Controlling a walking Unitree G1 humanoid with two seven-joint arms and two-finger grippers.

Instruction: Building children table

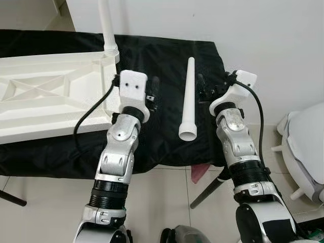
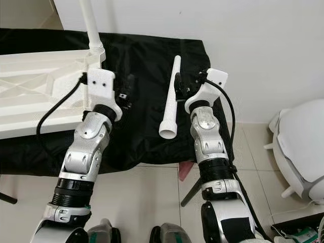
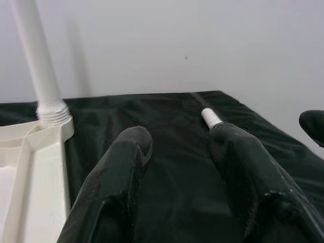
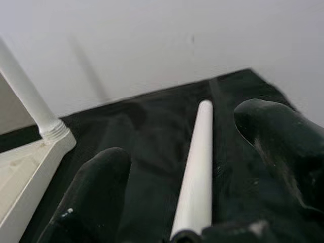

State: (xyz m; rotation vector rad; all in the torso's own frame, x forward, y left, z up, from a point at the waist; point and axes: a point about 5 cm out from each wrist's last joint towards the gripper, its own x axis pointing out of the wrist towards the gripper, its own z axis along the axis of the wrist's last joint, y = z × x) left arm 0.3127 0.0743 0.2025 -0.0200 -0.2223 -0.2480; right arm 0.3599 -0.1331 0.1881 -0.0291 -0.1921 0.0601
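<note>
Between the two grippers, on the black cloth [image 1: 167, 136] over the work surface, lies the loose white table leg [image 1: 188, 100]: long axis runs away from the robot toward the wall [image 1: 253, 30], wide hollow end nearest the robot, thin end far. It sits just beside the right gripper [image 1: 205, 91], on that gripper's inner side, and well apart from the left gripper [image 1: 153, 93], so the right arm is clearly the nearer one. Right wrist view shows the leg running straight out between the two black fingers [image 4: 276, 134], jaws spread wide w/ a gap on each side; I can't tell whether either pad touches it, and nothing is gripped. Left gripper hangs over bare cloth beside the upturned white tabletop [image 1: 45, 96], also spread open and empty; its fingers [image 3: 121, 167] frame only cloth, w/ the leg's thin tip showing past one of them. One leg [image 1: 108, 28] already stands upright in the tabletop's far-right corner socket, approx. in line w/ the left arm. My guess: next move is the right jaws closing across the leg's shaft, a small drop needed first.
</note>
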